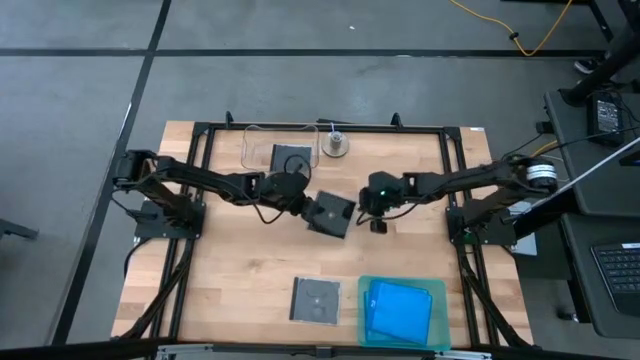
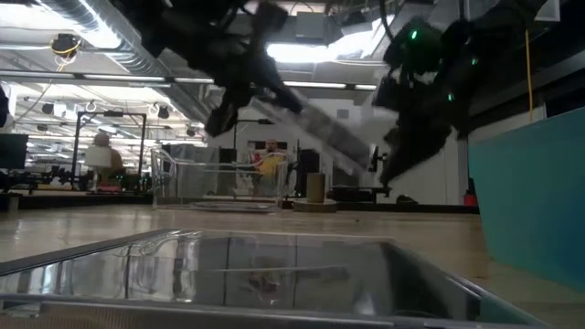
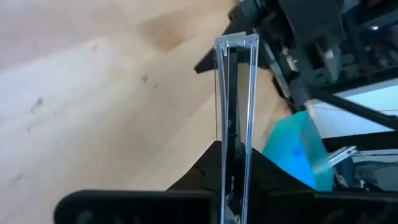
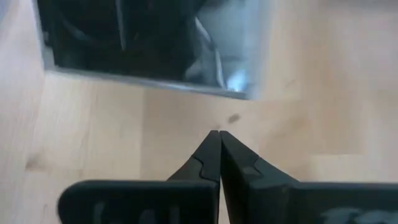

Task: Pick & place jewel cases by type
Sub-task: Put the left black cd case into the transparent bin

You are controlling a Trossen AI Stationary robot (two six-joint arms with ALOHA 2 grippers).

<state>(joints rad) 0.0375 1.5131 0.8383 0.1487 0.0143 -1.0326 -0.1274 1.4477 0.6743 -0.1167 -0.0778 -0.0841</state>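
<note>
1. My left fingers [image 1: 308, 207] are pinched shut on the edge of a grey-black jewel case [image 1: 331, 214], held off the bench [image 1: 230, 270] and tilted; in my left wrist view it [image 3: 236, 112] stands edge-on between them.
2. My right fingers [image 4: 219, 138] are pressed tight together with nothing between them, just beside the held case on the side away from my left arm.
3. Landmark: the teal tray [image 1: 437, 290] at the near edge of the bench. The blue cases [image 1: 398, 308] lie stacked inside it.
4. A second grey-black case [image 1: 313, 299] lies flat on the bench just beside the tray, on my left arm's side. A third [image 1: 290, 156] sits in the clear tub [image 1: 255, 138], well apart from the tray at the far edge.
5. I judge the step to be carrying a grey-black case to its group.
6. The next move seems to call for lowering it flat onto or beside the case in the clear tub, then letting go.
</note>
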